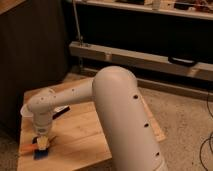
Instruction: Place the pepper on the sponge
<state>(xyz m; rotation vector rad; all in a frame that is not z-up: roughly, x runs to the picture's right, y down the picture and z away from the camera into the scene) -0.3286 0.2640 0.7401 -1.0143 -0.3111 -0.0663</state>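
While reading from the left edge of the wooden table [75, 131], find first the pepper [28, 148], an orange sliver lying low and nearly level, pointing out leftward from under the gripper. Just right of it and a little lower, the sponge [39, 155], blue, flat on the table's near left corner, with only a small patch on show below the pepper's inner end. Directly above that patch, the gripper [44, 142], pointing down at a tilt and close over the sponge (cannot tell whether clamped on the pepper or loose of it). Further right, the thick white arm [120, 115], sweeping across the tabletop and covering much of it.

Judged from this: looks late in the placing, with the pepper at the sponge and seemingly overlapping it at one end. Cannot settle whether resting on the sponge with its weight or hanging just above. If held, left to do: a release and a lift clear. If loose, only a withdrawal, with some risk of the pepper rolling off the sponge's left edge
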